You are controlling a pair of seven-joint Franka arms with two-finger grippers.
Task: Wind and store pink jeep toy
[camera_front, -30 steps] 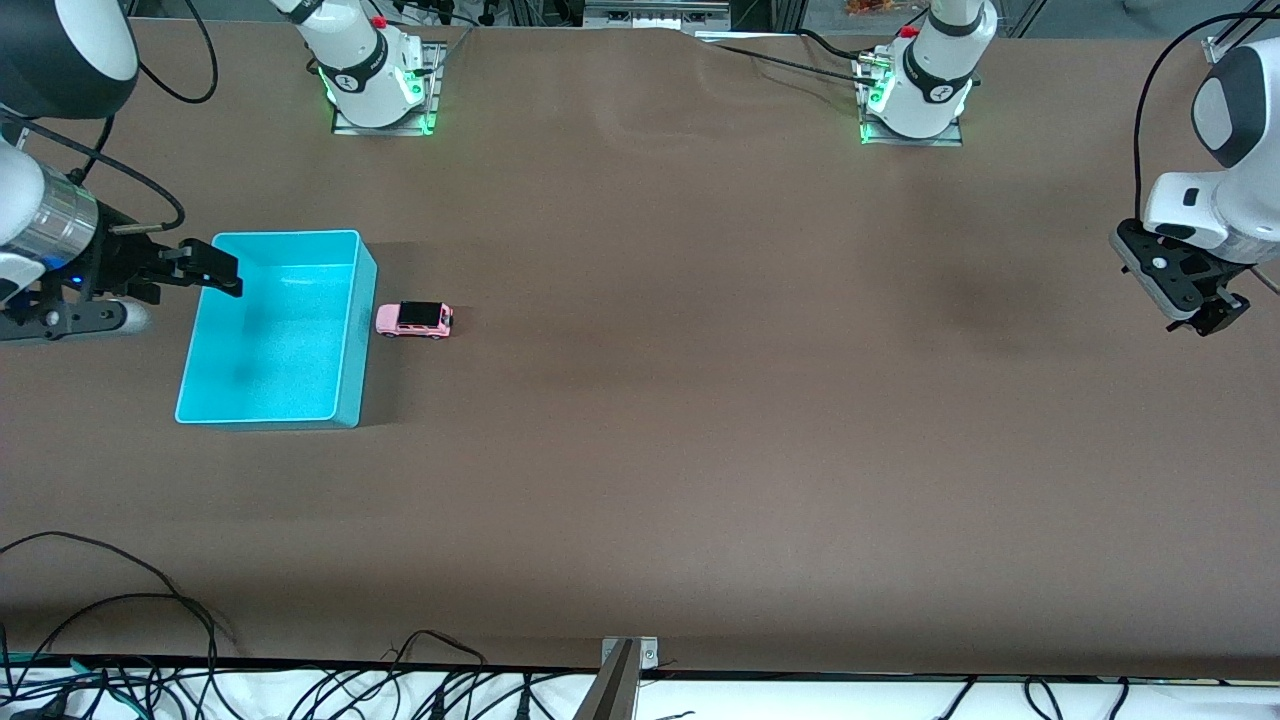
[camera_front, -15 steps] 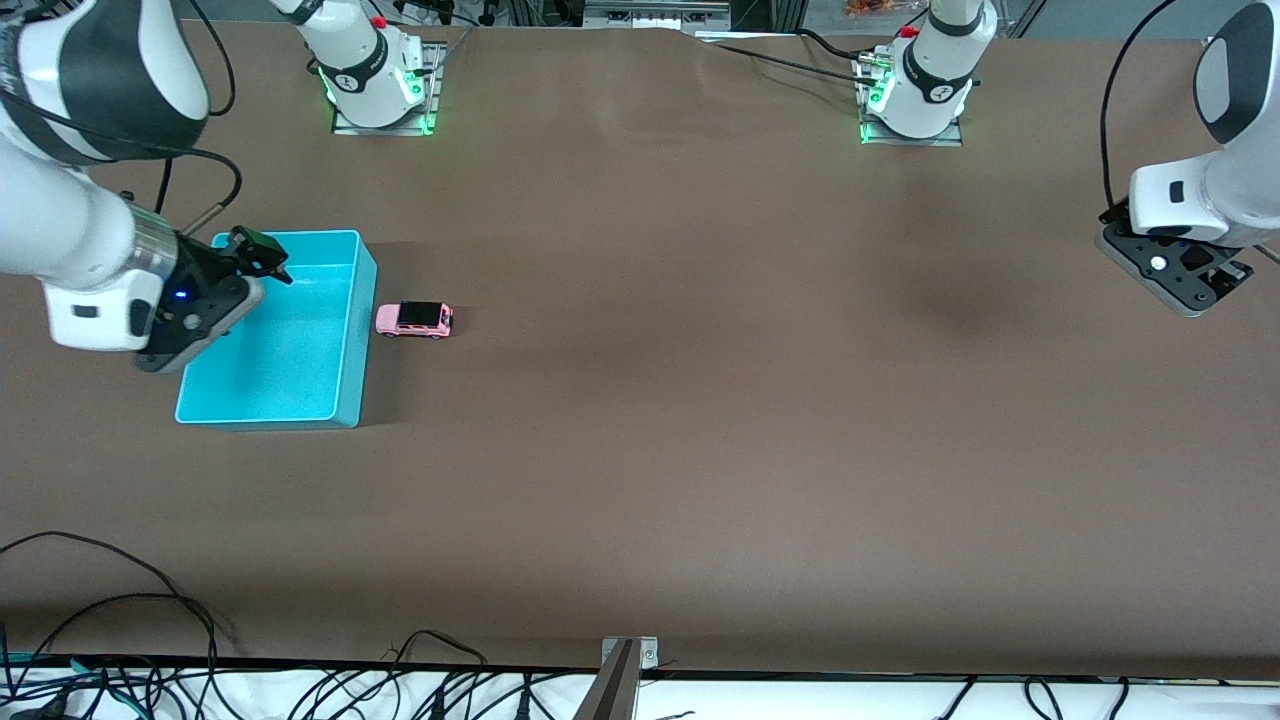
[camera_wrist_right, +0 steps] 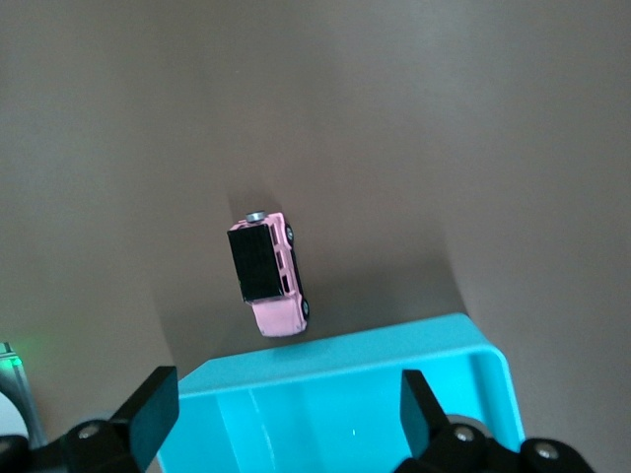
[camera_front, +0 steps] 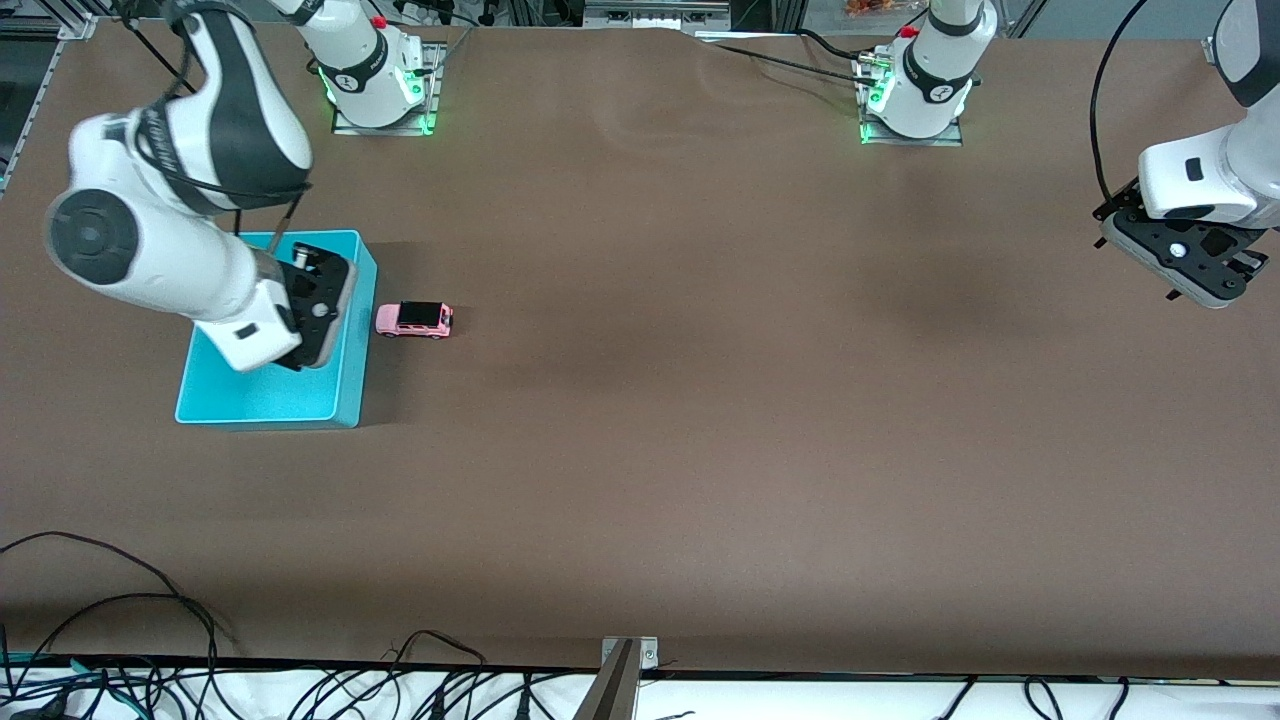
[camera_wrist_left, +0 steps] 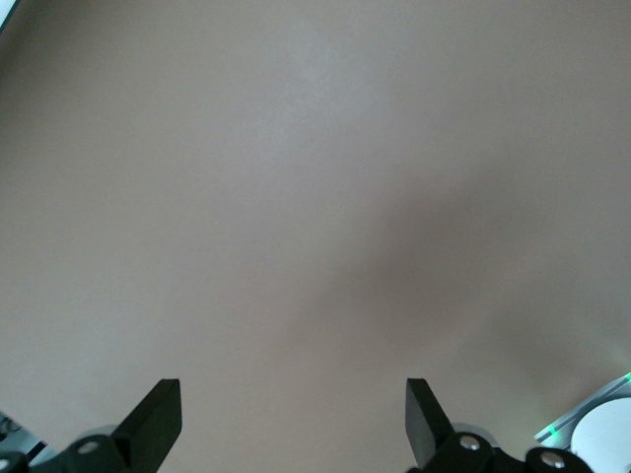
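The right end effector (camera_wrist_right: 281, 419) hangs over the turquoise bin (camera_front: 345, 400) with its fingers (camera_wrist_right: 153, 414) spread wide and nothing between them. The left end effector (camera_wrist_left: 291, 424) is likewise wide open and empty, poised above bare brown counter (camera_front: 700, 400) at the left arm's end. In the front view both sets of fingers are hidden under the wrist housings, and much of the bin is covered by the right arm; each wrist view cuts its fingers off at the frame edge. The pink jeep toy (camera_front: 414, 319) sits on its wheels on the counter just beside the bin, apart from its wall. The right arm bends steeply down from its base, and the left arm is rising slowly.
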